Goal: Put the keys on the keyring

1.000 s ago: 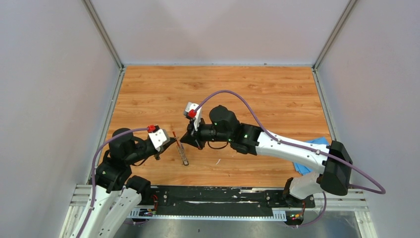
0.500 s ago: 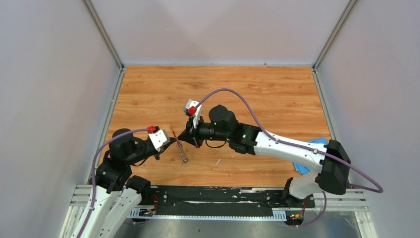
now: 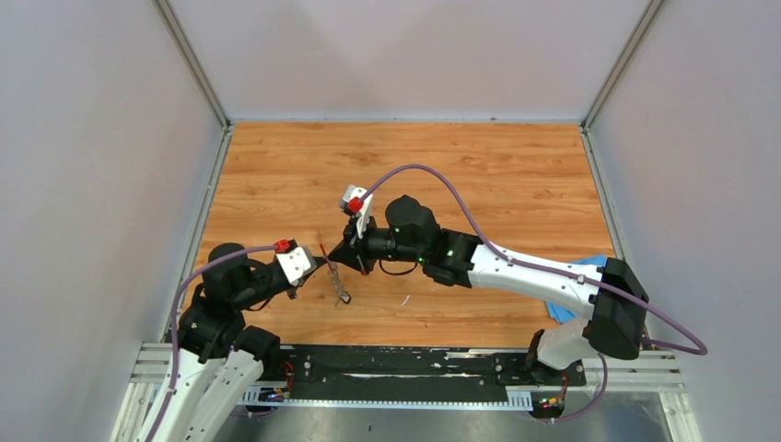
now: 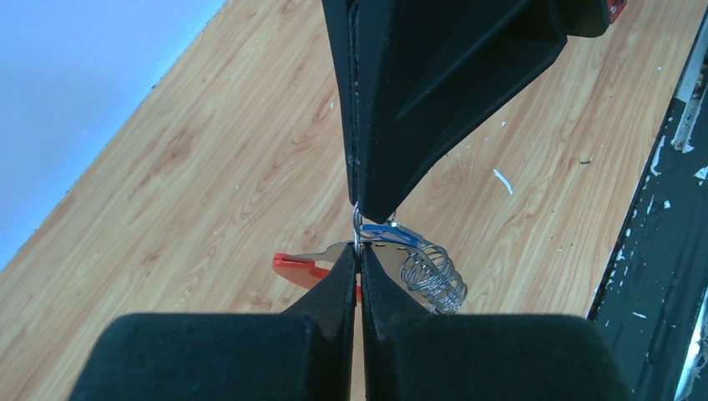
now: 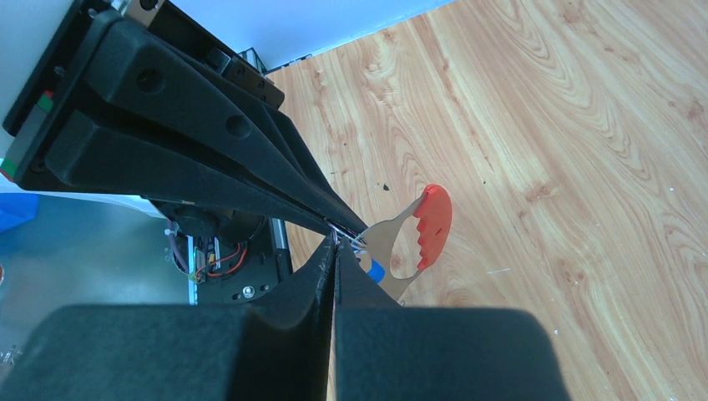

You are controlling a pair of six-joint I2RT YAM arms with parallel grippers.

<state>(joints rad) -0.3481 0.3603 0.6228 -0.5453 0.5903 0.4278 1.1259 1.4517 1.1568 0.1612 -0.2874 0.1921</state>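
The red-looped keyring with its flat grey metal plate and coil of wire hangs over the wooden table (image 3: 479, 166), toward 8 o'clock from its centre. The left fingers (image 4: 326, 292), pressed together, clamp its thin wire from 9 o'clock. The right fingers (image 4: 401, 125), also together, meet it from 3 o'clock; what they pinch is unclear. A small blue-headed key (image 4: 391, 235) lies against the wire, seemingly mid-threading. The black-headed key cannot be made out, so it probably remains.

Left arm (image 3: 214, 313), right arm (image 3: 530, 272): white shells, black joints. Purple cable (image 3: 416, 168) off each wrist (red-tagged white camera block (image 3: 356, 204) there too). Green LEDs (image 3: 451, 241) on right forearm. Left gripper (image 4: 357, 251), right gripper (image 5: 334, 242): matte black wedge fingers.
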